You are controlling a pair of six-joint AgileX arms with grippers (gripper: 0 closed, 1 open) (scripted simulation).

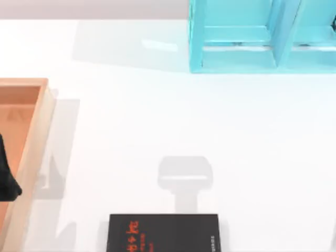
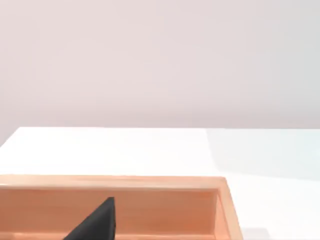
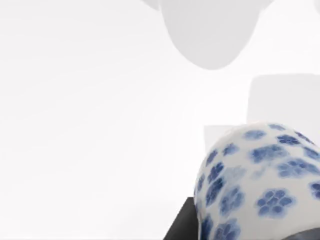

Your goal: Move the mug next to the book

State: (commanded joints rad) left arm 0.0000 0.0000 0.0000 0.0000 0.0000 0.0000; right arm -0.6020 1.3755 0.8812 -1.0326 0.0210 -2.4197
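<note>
You're looking at a brightly and evenly lit scene: the white table [image 1: 157, 115] is close to washed out, with no hard glare spots. In the top view, soft grey shadows fall on it: a blocky one just above the book [image 1: 164, 233], a pale slanted one beside the wooden tray [image 1: 32, 152], and a faint patch left of the turquoise shelf [image 1: 247, 42]. The right wrist view shows rounded grey shadows on the table, and the mug [image 3: 260, 185] looks soft and blurred up close.

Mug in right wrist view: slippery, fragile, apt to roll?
The mug looks like glossy glazed ceramic, so probably slick and rigid, and likely to chip if dropped. Its rounded, bulging wall suggests it could roll if laid on its side on the table.
</note>
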